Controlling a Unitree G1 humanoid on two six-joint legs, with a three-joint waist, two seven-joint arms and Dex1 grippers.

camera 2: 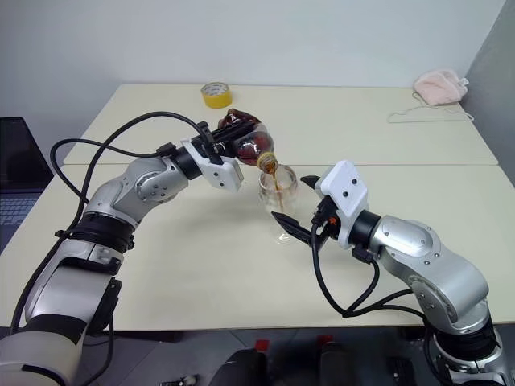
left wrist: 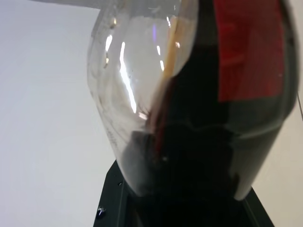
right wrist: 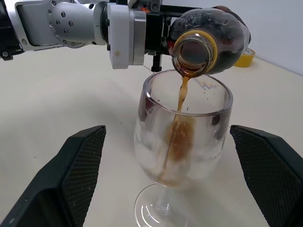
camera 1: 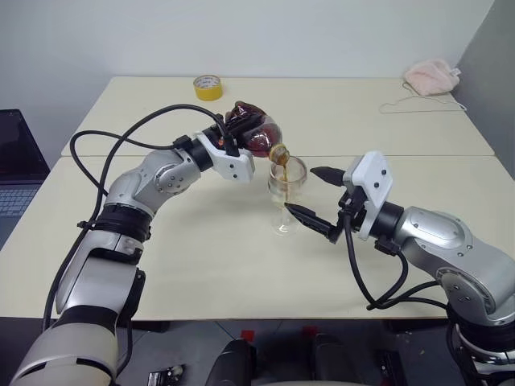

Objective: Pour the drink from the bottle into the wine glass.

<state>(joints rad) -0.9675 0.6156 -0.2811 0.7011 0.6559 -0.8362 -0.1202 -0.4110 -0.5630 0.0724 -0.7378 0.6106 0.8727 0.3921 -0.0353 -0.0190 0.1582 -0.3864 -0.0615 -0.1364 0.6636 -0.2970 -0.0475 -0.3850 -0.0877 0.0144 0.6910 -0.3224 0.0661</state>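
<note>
Pouring step under way: bottle (camera 1: 253,133) tilted at centre frame, clenched in left gripper (camera 1: 228,137) jaws, drink (right wrist: 182,101) streaming into wine glass (camera 1: 286,186) on table (camera 1: 201,265). Right gripper (camera 1: 317,198) jaws released, flanking glass without touching. Next, probably: hold tilt, then level bottle before overflow.

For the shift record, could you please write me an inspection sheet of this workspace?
Surface: pale table, dry where seen.
Job's things: bottle tilted, uncapped, mouth over the wine glass; drink streaming into the bowl.
Clutter: yellow tape roll; pink cloth at far right corner, with a thin cord beside it.
Grippers: left tool shut on bottle; right tool open, fingers either side of the glass, not touching.
Cables: black cables along both arms.
Surroundings: laptop at left.
</note>
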